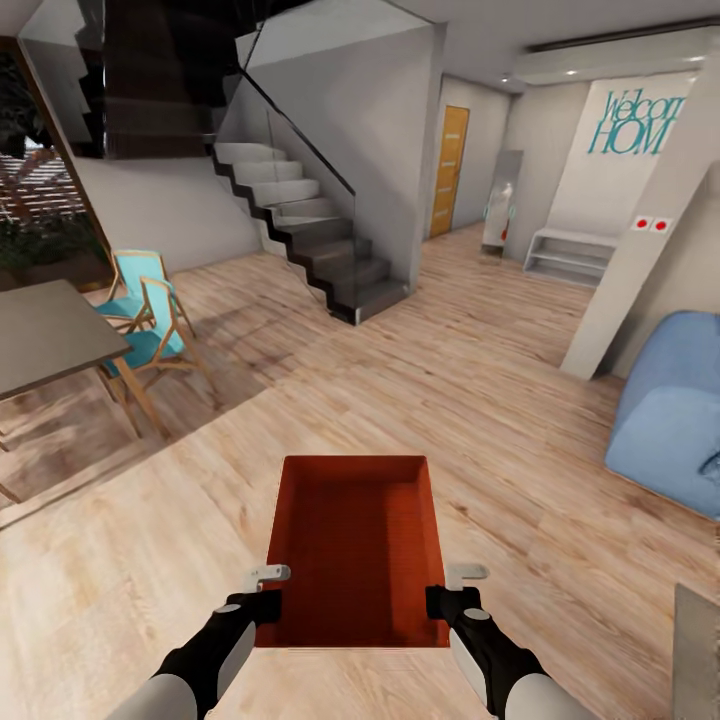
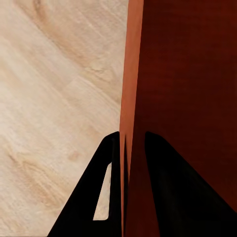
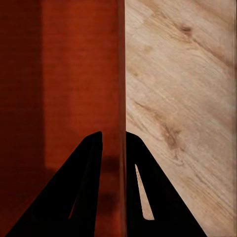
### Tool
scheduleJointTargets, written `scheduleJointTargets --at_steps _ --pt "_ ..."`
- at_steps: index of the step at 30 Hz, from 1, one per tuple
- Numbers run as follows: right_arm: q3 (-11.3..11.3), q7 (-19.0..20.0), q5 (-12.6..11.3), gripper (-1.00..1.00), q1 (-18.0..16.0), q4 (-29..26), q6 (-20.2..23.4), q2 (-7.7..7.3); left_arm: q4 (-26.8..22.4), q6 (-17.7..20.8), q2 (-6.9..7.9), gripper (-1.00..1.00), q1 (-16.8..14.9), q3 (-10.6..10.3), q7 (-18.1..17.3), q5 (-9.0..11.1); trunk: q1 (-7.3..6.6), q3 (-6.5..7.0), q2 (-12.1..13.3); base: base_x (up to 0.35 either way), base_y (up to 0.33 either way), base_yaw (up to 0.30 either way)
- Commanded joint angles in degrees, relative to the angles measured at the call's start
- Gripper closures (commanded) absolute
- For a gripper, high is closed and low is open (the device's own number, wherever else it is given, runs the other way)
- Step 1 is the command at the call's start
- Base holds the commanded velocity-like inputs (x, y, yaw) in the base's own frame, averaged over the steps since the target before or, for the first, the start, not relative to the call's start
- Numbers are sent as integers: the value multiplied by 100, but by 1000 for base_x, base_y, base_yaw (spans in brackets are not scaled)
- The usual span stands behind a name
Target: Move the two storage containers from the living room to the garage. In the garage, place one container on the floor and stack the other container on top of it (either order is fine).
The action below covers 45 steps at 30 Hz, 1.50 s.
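While each pincer pinches only a thin side wall, the whole load hangs on two narrow grips. Left pincer (image 1: 262, 606): closed down on the left wall of the storage container (image 1: 352, 545), one finger inside, one outside, near the corner closest to the robot. Right pincer (image 1: 447, 604): the same on the right wall, fingers closed to the wall's thickness. Wrist views confirm it: dark fingers (image 2: 81, 207) straddle the orange-red edge, and likewise on the other side (image 3: 74, 197).

Container: held level in front of the trunk, open side up, above the light wood floor (image 1: 500, 400), not touching it. Nothing visible inside it. Most of its length sticks out ahead of the grips.

Risks, as I judge them:
- The far end may droop or the bin may pivot between the fingers if the base jolts or turns sharply.
- If the arms drift apart or together, a wall may slip out or flex.
- Obstacles along the route: chairs (image 1: 150, 320) and the dining surface (image 1: 45, 335) to the left, staircase (image 1: 320, 240) ahead, blue sofa (image 1: 670, 410) to the right. The protruding bin would strike first.

Garage not reached; room is the living area.
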Motion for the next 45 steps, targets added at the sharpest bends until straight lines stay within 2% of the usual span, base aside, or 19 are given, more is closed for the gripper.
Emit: scheduleJointTargets --at_steps 1,45 --pt "-103 -267 91 100 -10 -211 9 -133 -4 36 48 100 6 -95 51 -75 6 -11 -10 294 0 -248" --pt "-103 -267 89 100 -10 -211 -7 -137 9 35 48 100 6 -96 51 -75 6 -11 -10 335 0 -12"
